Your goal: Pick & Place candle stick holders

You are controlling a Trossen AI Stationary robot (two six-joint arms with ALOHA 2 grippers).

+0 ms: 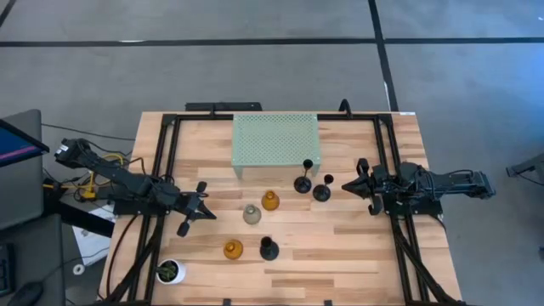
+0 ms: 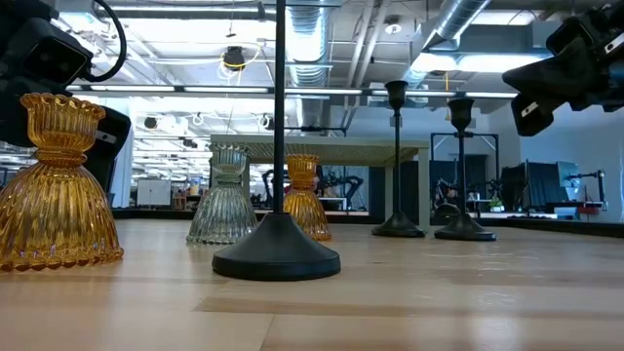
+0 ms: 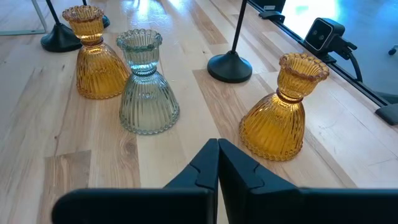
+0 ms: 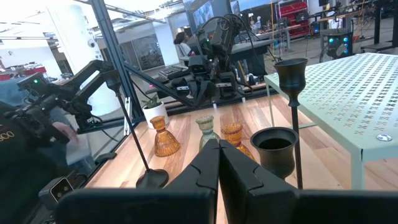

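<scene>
Left gripper [image 1: 202, 212] jaws clenched, empty, near ribbed glass holders mid-bench — amber [image 1: 233, 249], grey [image 1: 252, 214], amber [image 1: 270, 201], prob fragile/slick, grab at neck — then thin-stem black holders [image 1: 303, 182], top-heavy, w/ right gripper [image 1: 350, 186] clenched, empty.

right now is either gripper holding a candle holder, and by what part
Nothing is held. The left gripper and right gripper are both shut on nothing, above the table, apart from all the holders.

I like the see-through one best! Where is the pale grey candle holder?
In the high view, the pale grey candle holder stands mid-table, just beside an amber holder, in front of the green perforated stand.
</scene>
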